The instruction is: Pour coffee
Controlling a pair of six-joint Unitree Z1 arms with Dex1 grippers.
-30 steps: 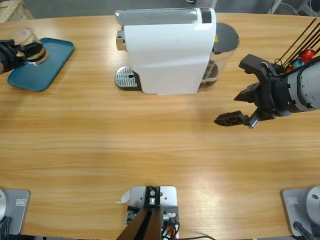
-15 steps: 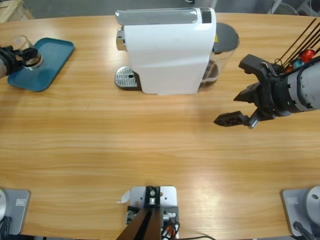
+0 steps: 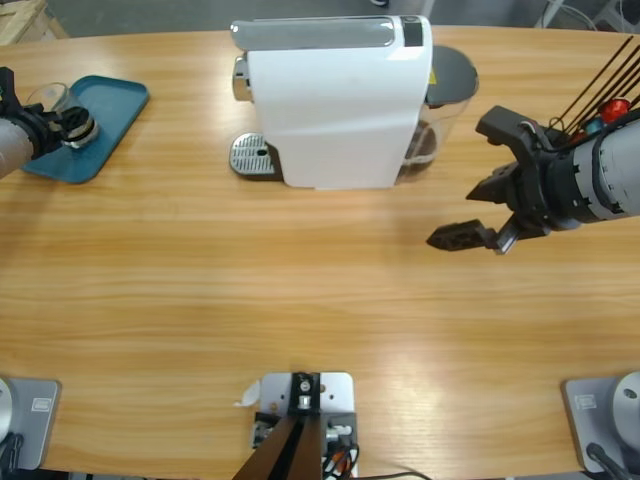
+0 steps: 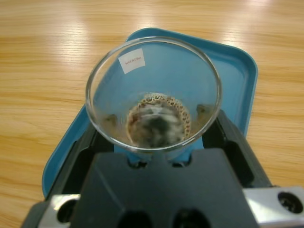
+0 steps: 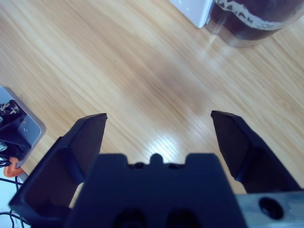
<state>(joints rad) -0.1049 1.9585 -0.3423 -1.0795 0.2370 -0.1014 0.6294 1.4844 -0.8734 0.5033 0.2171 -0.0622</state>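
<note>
A small white sticker [image 4: 131, 60] sat on the inside wall of the glass cup [image 4: 153, 95], near the rim on the side away from the coffee [image 4: 159, 121]. It carried one line of print, too small to read. No other lettering could be read.

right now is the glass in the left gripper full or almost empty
Almost empty: in the left wrist view the glass cup, held by the left gripper over the blue tray, shows only a little dark coffee at its bottom.

Long wooden table [image 3: 300, 300], light grain, glare patches. Grey floor [image 3: 150, 15] beyond far edge.
</note>
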